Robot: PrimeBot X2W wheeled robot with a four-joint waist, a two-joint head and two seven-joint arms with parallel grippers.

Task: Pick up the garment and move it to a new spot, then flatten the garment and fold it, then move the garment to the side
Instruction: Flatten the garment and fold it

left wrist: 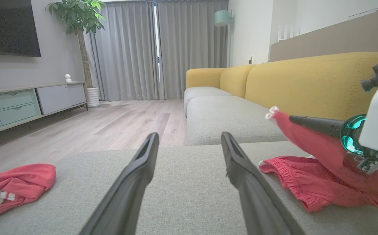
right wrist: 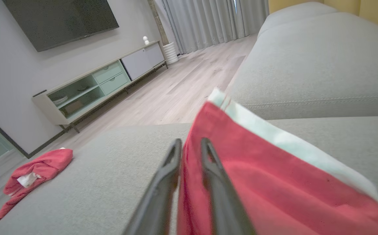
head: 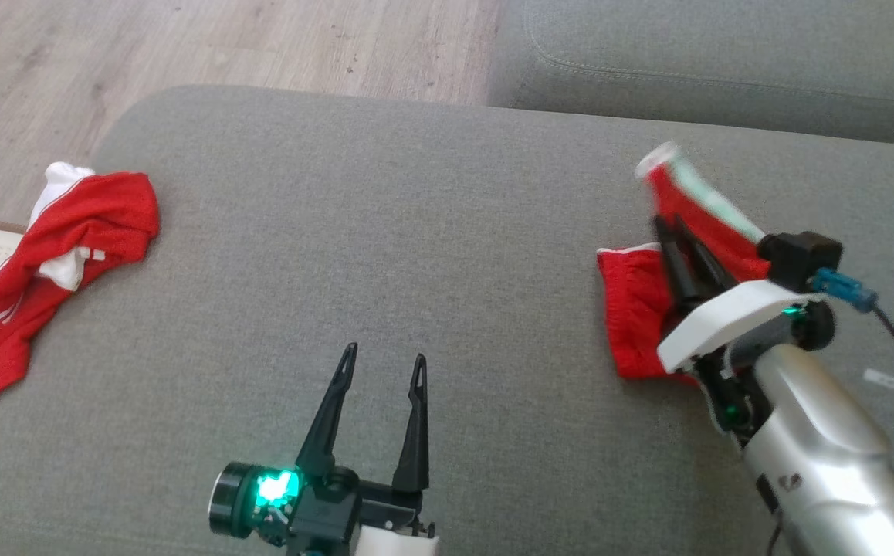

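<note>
Gripping the red shorts (head: 632, 309) between two nearly closed fingers, the right claw (head: 668, 225) holds one part of the cloth raised. The rest lies bunched on the grey seat cushion (head: 416, 232), toward its right side.

The head view gives the layout from above. The shorts are on the right, and the left claw (head: 385, 354) hovers over the cushion's near middle with its fingers spread wide and nothing between them. A crumpled red-and-white shirt (head: 84, 224) lies at the cushion's far left edge, partly spilling off it.

The right wrist view sharpens what the head view blurs: the red fabric passes straight between the two dark, tapering fingers, and a pale band of trim runs along the raised hem. The left wrist view, looking low across the cushion, shows the gathered elastic waistband lying ruffled on the weave and a yellow backrest (left wrist: 306, 81) behind the seat. Both wrist views take in a pale wooden floor (left wrist: 117, 124), grey curtains (left wrist: 143, 49) and a low cabinet (left wrist: 22, 101) under a dark wall screen (left wrist: 6, 26).

The cushion is coarse woven cloth with rounded corners; the shorts look thin and smooth.
</note>
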